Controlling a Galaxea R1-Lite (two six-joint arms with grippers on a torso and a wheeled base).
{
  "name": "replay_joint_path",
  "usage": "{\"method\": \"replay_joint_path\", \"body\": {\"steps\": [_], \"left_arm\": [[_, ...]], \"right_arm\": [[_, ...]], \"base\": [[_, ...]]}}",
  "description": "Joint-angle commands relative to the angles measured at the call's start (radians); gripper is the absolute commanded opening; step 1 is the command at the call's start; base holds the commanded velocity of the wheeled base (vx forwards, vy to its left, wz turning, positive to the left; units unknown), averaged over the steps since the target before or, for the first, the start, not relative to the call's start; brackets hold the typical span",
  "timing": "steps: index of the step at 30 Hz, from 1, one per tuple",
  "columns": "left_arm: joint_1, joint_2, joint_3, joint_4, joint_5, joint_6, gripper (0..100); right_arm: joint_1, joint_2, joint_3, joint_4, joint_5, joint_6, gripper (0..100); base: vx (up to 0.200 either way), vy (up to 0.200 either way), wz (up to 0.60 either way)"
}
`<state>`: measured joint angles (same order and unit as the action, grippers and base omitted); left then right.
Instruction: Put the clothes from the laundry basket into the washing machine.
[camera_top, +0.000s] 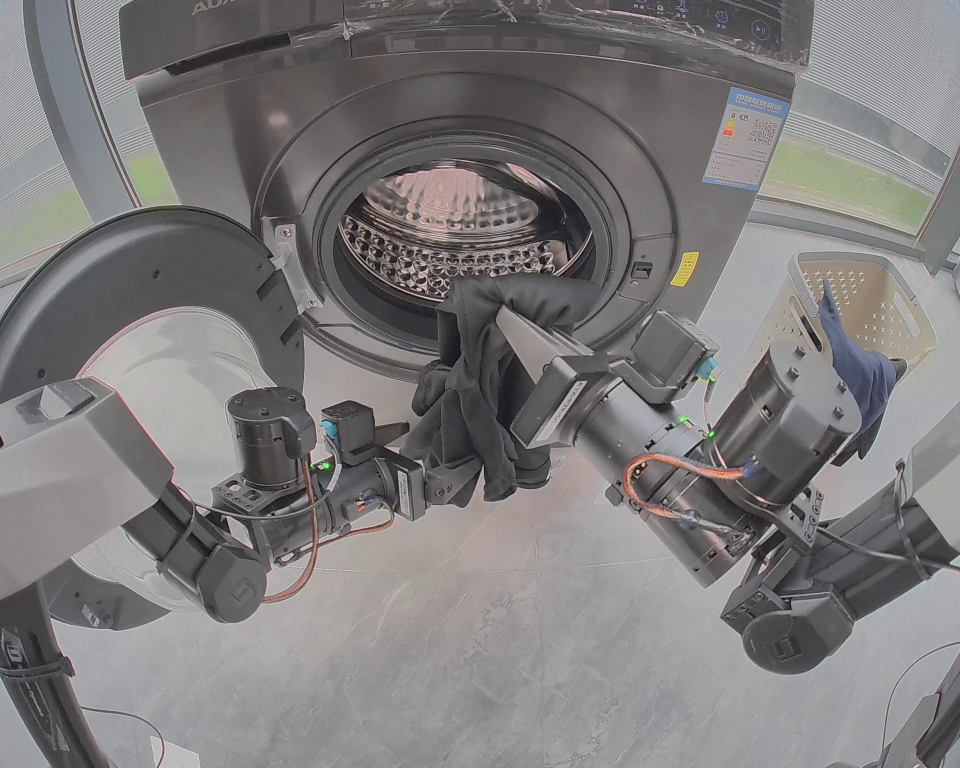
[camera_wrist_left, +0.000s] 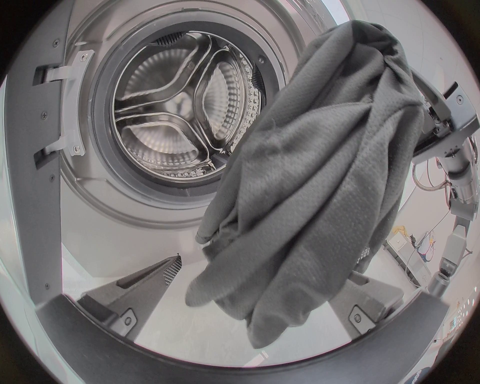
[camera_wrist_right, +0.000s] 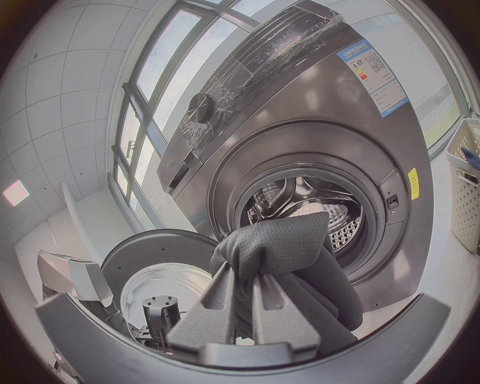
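In the head view the washing machine (camera_top: 650, 140) fills the upper middle of the frame, with its round door (camera_top: 140, 290) swung open at the left. The right gripper (camera_top: 503, 322) sits at centre, just in front of the drum opening, clamped on a dark garment (camera_top: 480, 400) that hangs down from it. The left gripper (camera_top: 445, 485) is lower, against the garment's bottom folds. The laundry basket (camera_top: 885, 290) stands at the upper right, with a blue cloth (camera_top: 860, 370) draped over its rim. In the left wrist view the garment (camera_wrist_left: 310, 175) hangs between widely spread fingers (camera_wrist_left: 145, 287), which grip nothing, with the drum (camera_wrist_left: 170, 115) behind. In the right wrist view the two fingers (camera_wrist_right: 220, 310) are closed tight, pinching the garment (camera_wrist_right: 280, 245) before the machine's opening (camera_wrist_right: 305, 200).
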<state>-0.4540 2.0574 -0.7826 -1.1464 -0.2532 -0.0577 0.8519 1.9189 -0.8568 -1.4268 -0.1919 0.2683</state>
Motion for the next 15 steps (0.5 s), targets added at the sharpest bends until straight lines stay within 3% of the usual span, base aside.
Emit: {"method": "replay_joint_path", "body": {"steps": [1, 5, 6, 15], "left_arm": [[0.005, 0.05, -0.032, -0.032, 0.0, -0.001, 100], [-0.003, 0.058, -0.043, -0.058, 0.0, -0.001, 100], [-0.005, 0.059, -0.043, -0.061, 0.0, -0.001, 0], [-0.021, 0.04, 0.012, -0.131, -0.009, -0.001, 0]], "right_arm": [[0.003, -0.006, 0.013, -0.001, 0.002, 0.0, 0], [0.007, -0.008, 0.019, -0.001, 0.002, 0.0, 0], [0.007, -0.006, 0.019, -0.001, 0.002, 0.0, 0], [-0.011, -0.003, 0.041, -0.003, 0.011, 0.0, 0]], "base": [[0.0, 0.0, 0.0], [0.0, 0.0, 0.0], [0.0, 0.0, 0.0], [0.0, 0.0, 0.0]]}}
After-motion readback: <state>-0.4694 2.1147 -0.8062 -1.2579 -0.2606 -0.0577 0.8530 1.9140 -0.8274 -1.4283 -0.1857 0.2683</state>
